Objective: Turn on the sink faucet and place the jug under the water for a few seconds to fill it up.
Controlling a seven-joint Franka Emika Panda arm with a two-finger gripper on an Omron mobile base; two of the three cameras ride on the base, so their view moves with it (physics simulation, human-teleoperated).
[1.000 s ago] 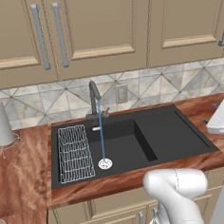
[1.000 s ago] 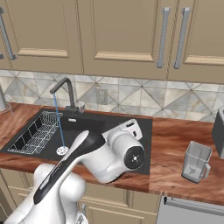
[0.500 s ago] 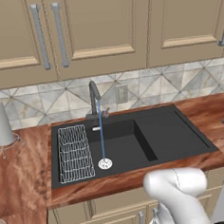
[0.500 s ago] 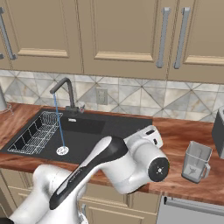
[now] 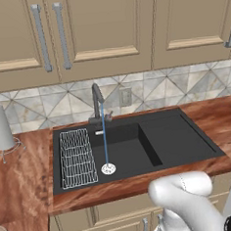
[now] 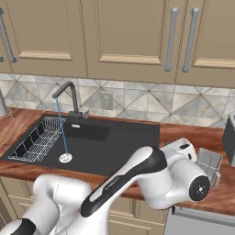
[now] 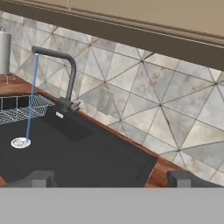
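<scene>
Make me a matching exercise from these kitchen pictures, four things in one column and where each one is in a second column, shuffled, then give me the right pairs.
Things:
1. water
2. jug
3. wire rack
4. paper towel roll

Places:
A. on the wooden counter left of the sink
B. lying in the left part of the basin
C. on the counter right of the sink, behind the robot's arm
D. falling from the faucet onto the drain

Pairs: 1-D, 2-C, 3-B, 4-A

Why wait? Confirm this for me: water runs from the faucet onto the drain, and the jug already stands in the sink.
Not quite. Water does run from the faucet onto the drain, but the jug stands on the counter right of the sink, as the right base view shows.
</scene>
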